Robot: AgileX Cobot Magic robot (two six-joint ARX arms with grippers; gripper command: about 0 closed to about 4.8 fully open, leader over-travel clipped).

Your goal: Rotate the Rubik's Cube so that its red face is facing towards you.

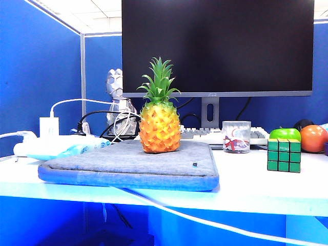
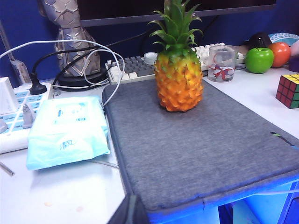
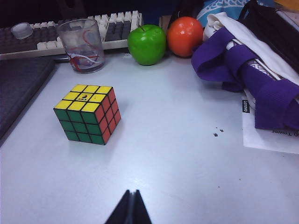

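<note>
The Rubik's Cube (image 1: 284,155) stands on the white table at the right, green side toward the exterior camera. In the right wrist view the Rubik's Cube (image 3: 88,113) shows a yellow top, a green side and its red face (image 3: 110,115). The cube's corner (image 2: 289,90) also shows in the left wrist view, with red squares visible. My right gripper (image 3: 131,192) is shut and empty, well short of the cube above bare table. My left gripper (image 2: 133,196) is shut and empty at the near edge of the grey pad (image 2: 201,140). Neither gripper shows in the exterior view.
A toy pineapple (image 1: 159,123) stands on the grey pad (image 1: 128,164). A glass cup (image 3: 81,45), green apple (image 3: 146,44), orange fruit (image 3: 185,36) and keyboard (image 3: 56,35) sit behind the cube. Purple and white cloth (image 3: 252,60) lies beside it. A wipes pack (image 2: 65,130) and power strip (image 2: 9,112) lie by the pad.
</note>
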